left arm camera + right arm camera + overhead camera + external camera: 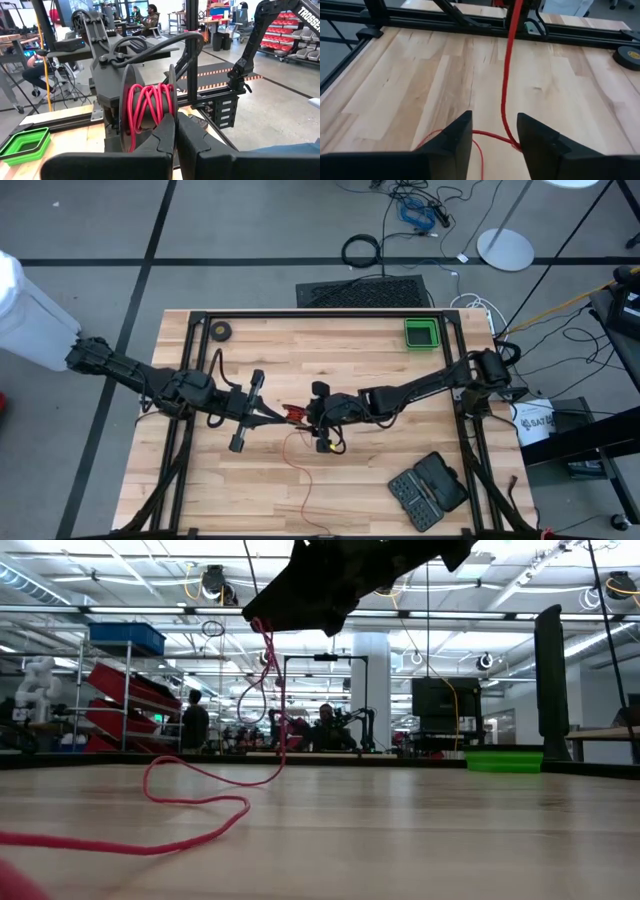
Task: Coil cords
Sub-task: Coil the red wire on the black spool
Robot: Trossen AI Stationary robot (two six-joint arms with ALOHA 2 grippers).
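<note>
Wooden table (pixel 380 480): left fingers (pixel 175 131) together at red cords (pixel 145 107); right fingers (pixel 535 137) apart astride strand.

From overhead we look straight down on the whole pale wooden plank surface (pixel 300 370), both arms in frame; the low camera sits at board level, facing across it into the room, with the thin red cord (pixel 190 802) lying close before it; that cord shows in every view; the left wrist camera looks past its own dark claw (pixel 175 132), very near the red coils, toward the square green folding tray (pixel 25 145), also seen from above; the right wrist camera looks down along the planks between its claw (pixel 494 132) fingers.
</note>
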